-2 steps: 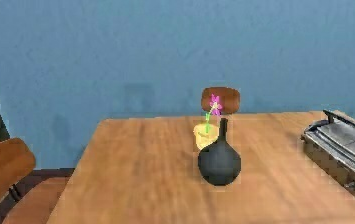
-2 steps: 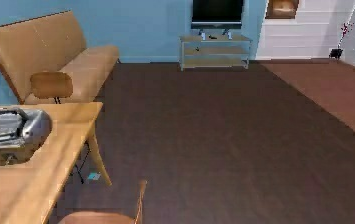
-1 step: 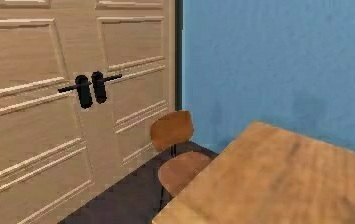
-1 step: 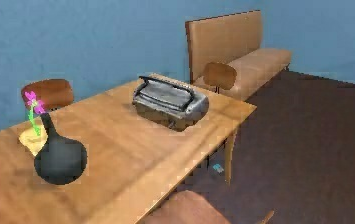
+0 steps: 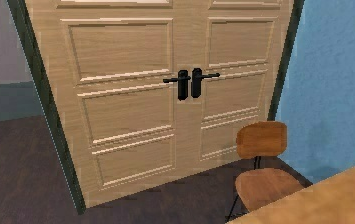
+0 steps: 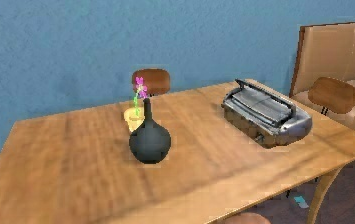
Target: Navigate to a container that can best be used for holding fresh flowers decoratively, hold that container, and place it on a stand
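Forward view. Double wooden door (image 5: 135, 90), panelled, with dark handles (image 5: 190, 83) at the middle seam, set in a dark frame. Bare dark floor (image 5: 25, 170) lies open at the left before it. A blue wall (image 5: 335, 80) bounds the right. A wooden chair (image 5: 265, 165) stands at lower right between the door and a table corner (image 5: 330, 200), narrowing that side.

Arm side view. Wooden table (image 6: 65, 165) against the blue wall. The vase (image 6: 150, 140), dark and round-bellied, stands upright near the table's middle. A small yellow item (image 6: 133, 117) with a pink flower is just behind it. A silver toaster (image 6: 265, 112) stands well apart, near the right edge. Chairs (image 6: 332, 95) stand beyond the table.

Gripper: state cannot be told.
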Controlling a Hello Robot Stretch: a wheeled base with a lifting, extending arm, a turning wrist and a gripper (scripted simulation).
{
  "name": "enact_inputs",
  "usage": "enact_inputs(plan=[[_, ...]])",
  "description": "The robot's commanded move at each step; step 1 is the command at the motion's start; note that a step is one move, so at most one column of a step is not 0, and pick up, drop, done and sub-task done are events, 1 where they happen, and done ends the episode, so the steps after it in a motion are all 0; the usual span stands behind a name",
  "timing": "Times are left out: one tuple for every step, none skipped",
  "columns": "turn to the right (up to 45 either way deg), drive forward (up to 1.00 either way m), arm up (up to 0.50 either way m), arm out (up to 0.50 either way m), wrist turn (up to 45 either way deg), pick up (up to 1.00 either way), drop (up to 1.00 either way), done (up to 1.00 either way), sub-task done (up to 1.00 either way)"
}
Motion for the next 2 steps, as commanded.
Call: enact_inputs(plan=[[0.0,0.00,0.50,0.00,0.0,0.00,0.00,0.00,0.00],[0.0,0.00,0.38,0.00,0.0,0.00,0.00,0.00,0.00]])
